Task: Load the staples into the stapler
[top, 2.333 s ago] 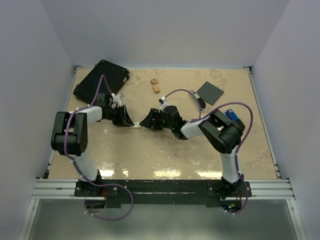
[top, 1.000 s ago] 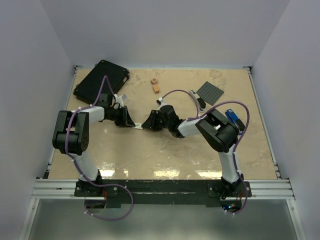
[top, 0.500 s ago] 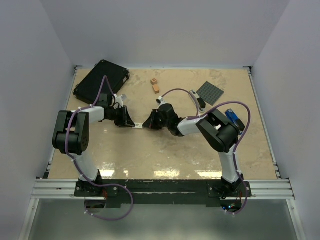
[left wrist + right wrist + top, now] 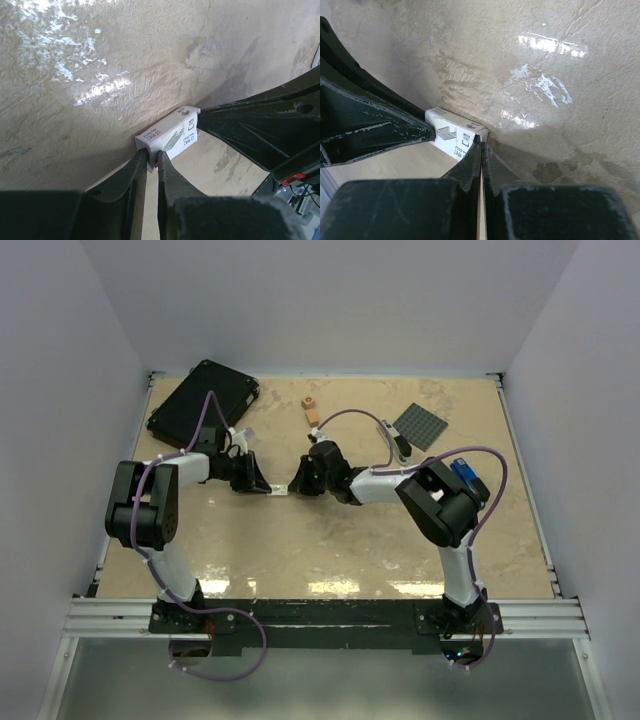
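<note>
1. Black case (image 4: pixel 203 400) in the far-left corner of the table, lid closed, contents not visible.
2. Small white carton (image 4: pixel 280 489) with a staple drawing printed on it lies flat at mid-table, between the two grippers. Nothing of its inside shows, so I can't tell what's in it.
3. Table (image 4: pixel 330 550) is a tan, glossy top with glare patches. Plain white walls stand on three sides and an aluminium rail (image 4: pixel 320 615) runs along the near edge.
4. Loose items, left to right: two small orange-brown blocks (image 4: pixel 311 408) far centre. The stapler (image 4: pixel 397 443), silver with a black top, lies far right of centre, just beside a grey studded plate (image 4: pixel 421 426) and well apart from the carton. A blue stapler (image 4: pixel 461 472) sits by the right arm's elbow.
5. Left arm: elbow folded back near the left edge, forearm low and reaching right. Left gripper (image 4: pixel 152 159) is narrow, fingertips pinching the carton's left end.
6. Right arm: elbow out on the right, forearm low and reaching left. Right gripper (image 4: pixel 481 147) is fully closed with no gap between the fingers. It holds nothing, and its tips touch the carton's right end.
7. The two grippers face each other tip to tip across the carton, low over the table.
</note>
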